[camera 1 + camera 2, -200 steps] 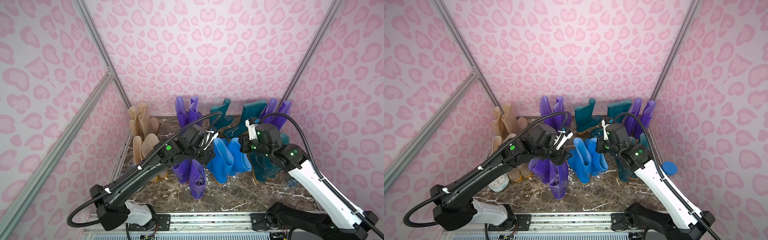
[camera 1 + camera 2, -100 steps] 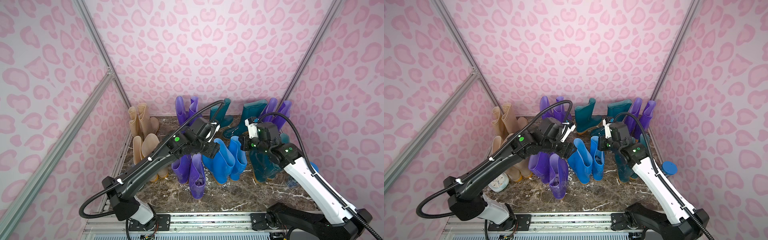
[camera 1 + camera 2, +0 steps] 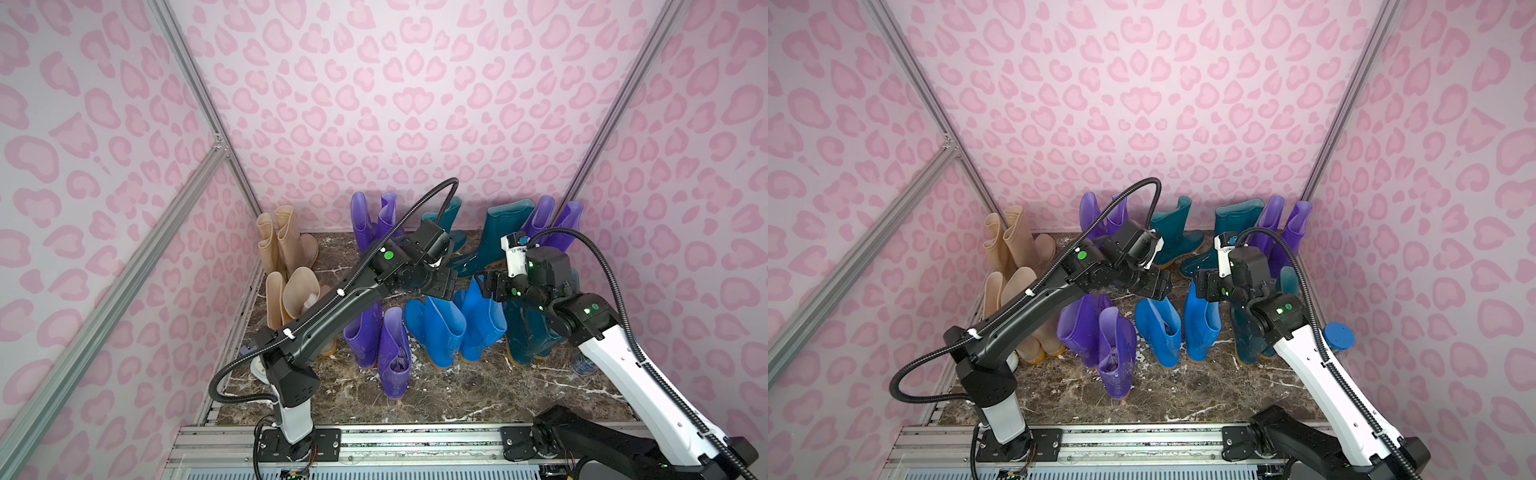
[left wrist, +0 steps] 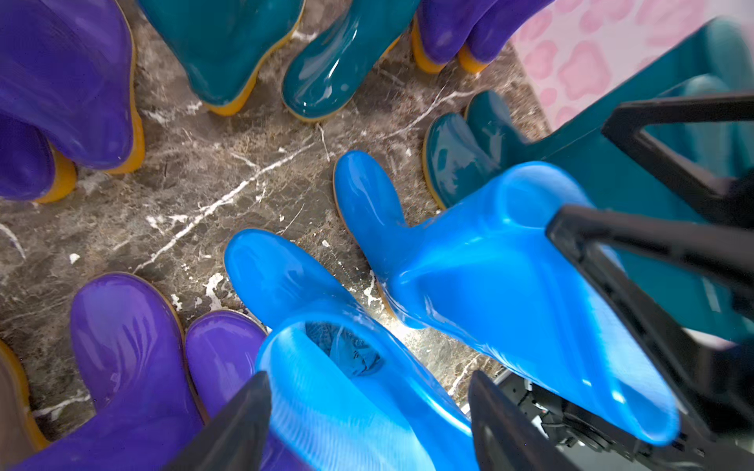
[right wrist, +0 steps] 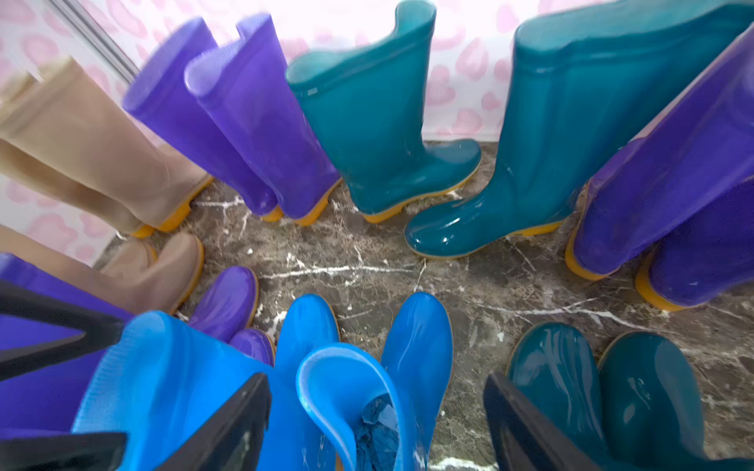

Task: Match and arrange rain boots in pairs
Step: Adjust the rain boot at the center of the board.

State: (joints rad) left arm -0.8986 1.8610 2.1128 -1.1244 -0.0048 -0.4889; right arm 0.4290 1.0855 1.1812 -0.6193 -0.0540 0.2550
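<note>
Your left tool is hanging with its jaws spread wide over the cuff of the left bright blue glossy rubber rain boot. The rim is lying between the fingers without being pinched. Your right tool is standing just as wide over the cuff of the right bright blue boot, so neither tool is holding anything.

In both top views the blue pair is standing upright and side by side, toes pointing to the far wall. It is sitting in the middle of the near row on the dark marbled worktop, between a translucent purple pair on the left and a dark teal pair on the right.

You are probably dealing with light, hollow boots. The tall shafts are looking soft, since the right blue cuff is showing as a flattened, creased oval in the left wrist view. That glossy skin is likely to be slipping out of a shallow pinch. You should be taking the shaft wall just below the rim, one finger inside and one outside, and expecting it to fold as you squeeze.

Crumpled blue stuffing is sitting low in the foot, well clear of such a grip. A tall shaft on a narrow orange-yellow sole is probably tipping easily, and the neighbours are crowding close, so lifting straight up is looking safest.

In the far row, two dark teal boots are standing apart with toes turned in toward each other. They are likely needing the same cuff grip.
</note>
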